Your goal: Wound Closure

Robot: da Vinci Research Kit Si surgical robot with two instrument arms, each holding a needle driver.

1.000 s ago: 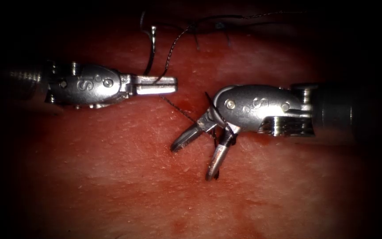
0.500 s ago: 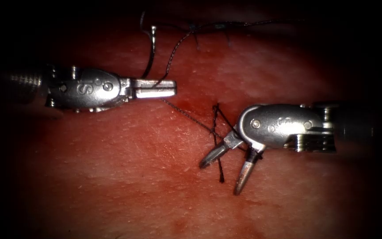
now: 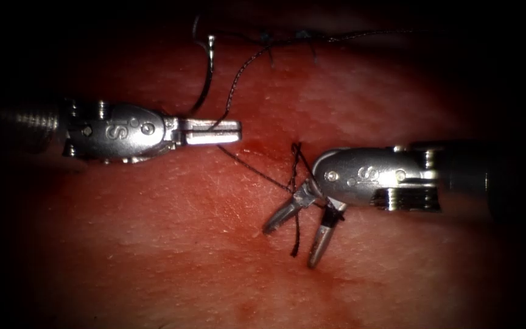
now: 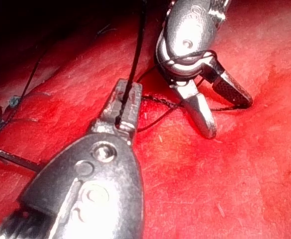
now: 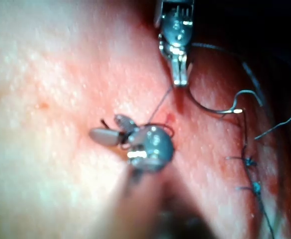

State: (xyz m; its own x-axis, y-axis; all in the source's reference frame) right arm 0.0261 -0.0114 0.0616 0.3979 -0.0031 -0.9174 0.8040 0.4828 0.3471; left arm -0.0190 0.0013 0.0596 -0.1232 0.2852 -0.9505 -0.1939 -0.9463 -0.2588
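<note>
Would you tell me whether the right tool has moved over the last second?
Yes. The right tool, jaws open with thread looped around it, sits lower and farther right from the left tool, which holds the thread.

both needle drivers: left tool (image 3: 211,131) and right tool (image 3: 293,228) polished shiny grey metal. thin dark braided thread (image 3: 257,173) matt. wet red tissue (image 3: 153,244) glistening, finely pebbled. slim curved steel needle (image 3: 207,73) glossy.

L tool left, R tool right, thread between.
L tool (image 3: 213,131) grips thread (image 3: 257,173); needle (image 3: 207,73) behind it; R tool (image 3: 293,228) w/ thread looped round its wrist, above tissue (image 3: 153,244).
</note>
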